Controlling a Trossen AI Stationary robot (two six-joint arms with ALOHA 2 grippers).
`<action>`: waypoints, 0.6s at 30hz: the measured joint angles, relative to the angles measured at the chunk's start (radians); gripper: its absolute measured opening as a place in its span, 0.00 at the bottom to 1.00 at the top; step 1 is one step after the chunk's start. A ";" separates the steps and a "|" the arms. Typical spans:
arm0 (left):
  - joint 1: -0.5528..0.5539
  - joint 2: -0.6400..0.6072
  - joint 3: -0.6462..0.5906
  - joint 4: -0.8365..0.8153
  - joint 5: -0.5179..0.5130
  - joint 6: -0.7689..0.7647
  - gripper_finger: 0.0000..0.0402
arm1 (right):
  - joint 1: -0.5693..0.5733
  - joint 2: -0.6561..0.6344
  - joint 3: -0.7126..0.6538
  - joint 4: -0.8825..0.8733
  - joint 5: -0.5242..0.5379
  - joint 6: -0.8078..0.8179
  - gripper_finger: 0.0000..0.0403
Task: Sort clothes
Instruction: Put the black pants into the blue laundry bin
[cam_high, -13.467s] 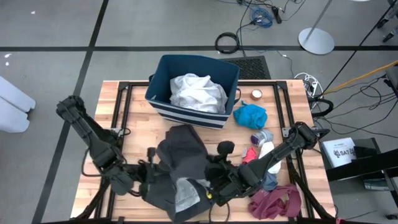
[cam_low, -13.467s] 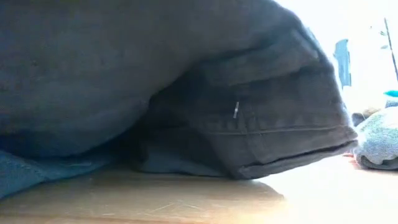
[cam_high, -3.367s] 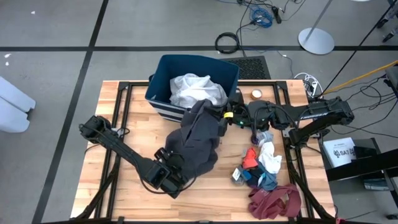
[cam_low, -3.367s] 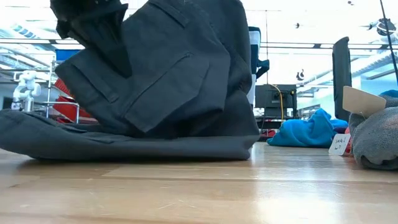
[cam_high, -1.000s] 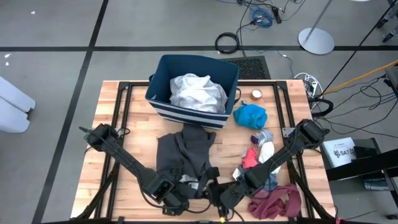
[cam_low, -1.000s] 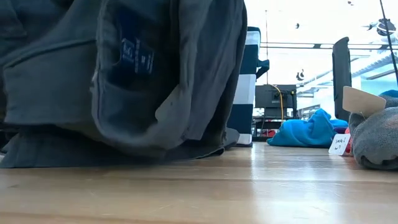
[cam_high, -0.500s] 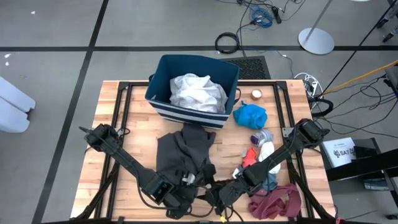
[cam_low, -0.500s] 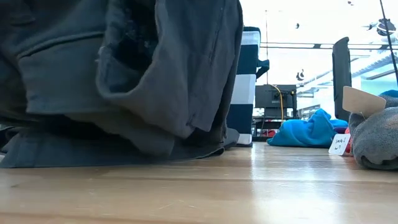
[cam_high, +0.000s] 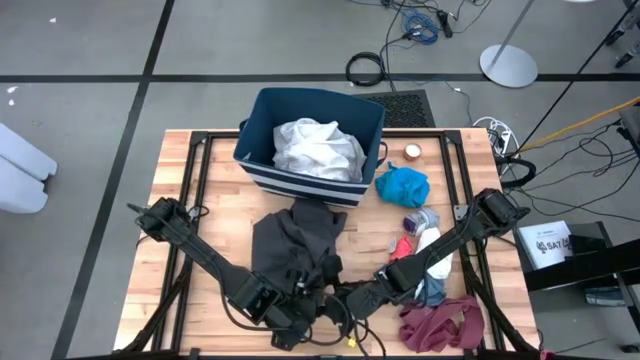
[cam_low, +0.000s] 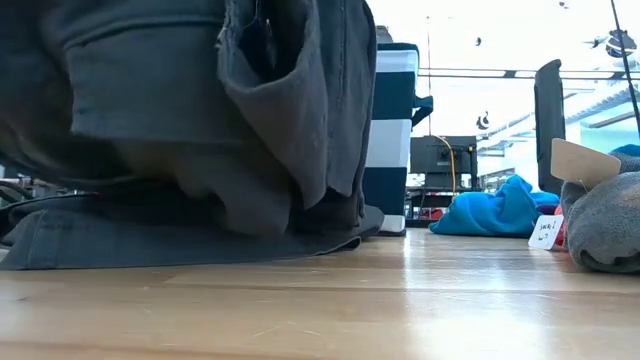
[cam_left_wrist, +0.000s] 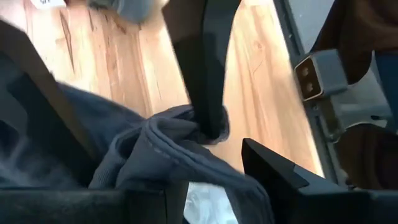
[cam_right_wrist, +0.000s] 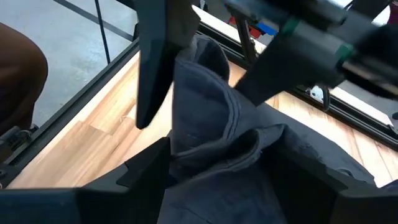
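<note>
From above, the dark grey garment (cam_high: 298, 245) lies mid-desk (cam_high: 200, 220), just in front of the striped bin (cam_high: 262, 120) holding white cloth (cam_high: 318, 146); both grippers — left gripper (cam_high: 296, 318), right gripper (cam_high: 345, 300) — meet at its near edge. The blue top (cam_high: 402, 186) lies beside the bin. At desk level the grey fabric blocks most sight. Wrist views show both jaws parted, fabric between the fingers.

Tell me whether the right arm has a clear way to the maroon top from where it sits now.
Probably yes. The right gripper sits at the dark grey garment's near edge, and the maroon top lies beside that arm on the table, uncovered. Only bare wood seems to lie between them.
</note>
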 joint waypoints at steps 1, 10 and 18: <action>0.000 -0.001 0.007 -0.002 0.000 0.003 0.38 | 0.000 0.000 0.000 0.000 -0.001 0.001 0.61; 0.002 -0.001 0.050 0.009 0.004 0.067 0.38 | -0.006 0.000 0.000 0.014 -0.010 0.017 0.61; 0.014 -0.001 0.055 0.045 0.008 0.138 0.38 | -0.013 0.000 0.000 0.052 -0.055 0.009 0.56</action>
